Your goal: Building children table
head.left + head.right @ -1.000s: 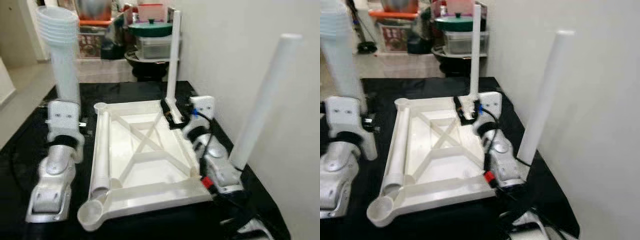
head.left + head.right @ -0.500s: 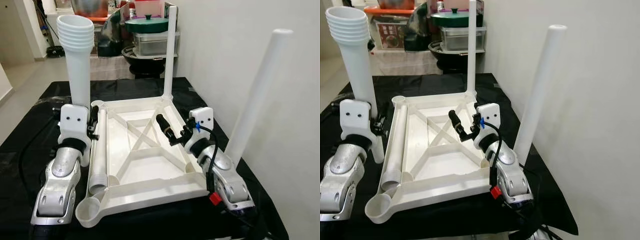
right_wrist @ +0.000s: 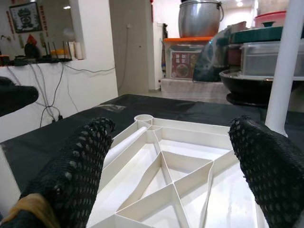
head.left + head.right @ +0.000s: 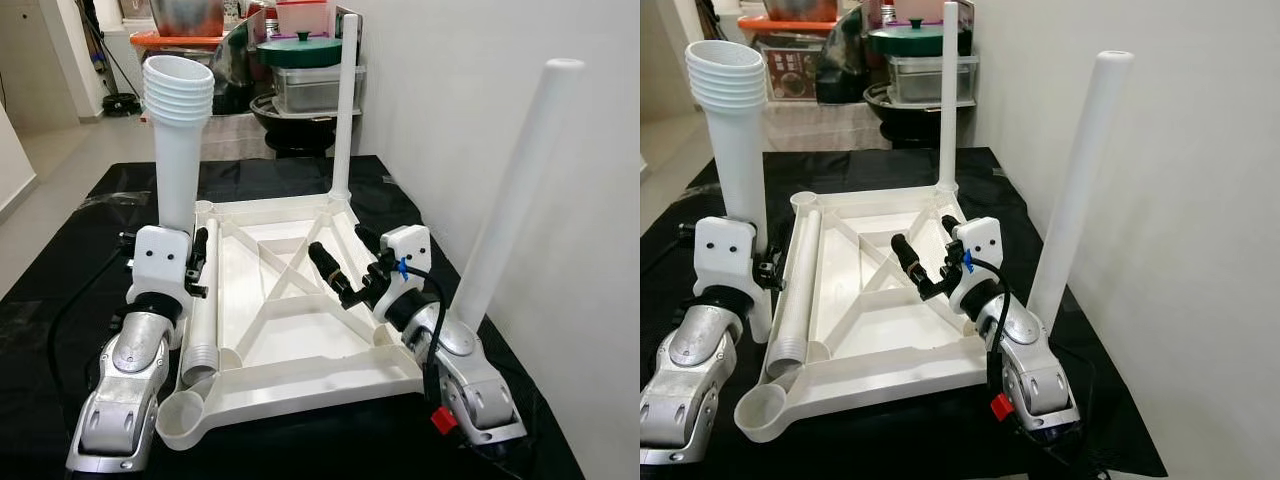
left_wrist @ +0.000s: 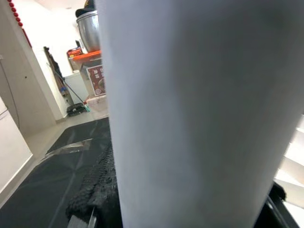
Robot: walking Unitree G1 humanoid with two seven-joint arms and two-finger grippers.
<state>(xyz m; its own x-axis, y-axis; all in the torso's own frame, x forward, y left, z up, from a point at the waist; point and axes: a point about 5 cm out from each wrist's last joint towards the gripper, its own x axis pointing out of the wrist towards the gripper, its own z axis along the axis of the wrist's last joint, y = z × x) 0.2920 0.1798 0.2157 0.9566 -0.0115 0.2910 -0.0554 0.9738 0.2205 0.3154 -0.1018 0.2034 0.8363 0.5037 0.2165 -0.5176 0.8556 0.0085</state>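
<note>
Tabletop [image 4: 300, 375], white plastic and turned underside up, lies on a black-covered table [image 4: 60, 300], its near rail close to the table's near edge. One empty round leg socket [image 4: 180, 420] sits at the tabletop's near left corner, and a loose white leg [image 4: 207, 300] lies flat along the left rail. Left gripper [image 4: 190, 265] stands just beside that left rail, fingers pinching a wide ribbed leg [image 4: 178, 140] held upright. Right gripper [image 4: 345, 265] hovers over the right half of the tabletop, fingers spread apart and holding nothing. One fitted leg [image 4: 510, 200] stands near the right rail, leaning slightly. Another fitted leg [image 4: 344, 110] stands upright at the far right corner. Storage containers [image 4: 305, 70] sit beyond the table's far edge.
</note>
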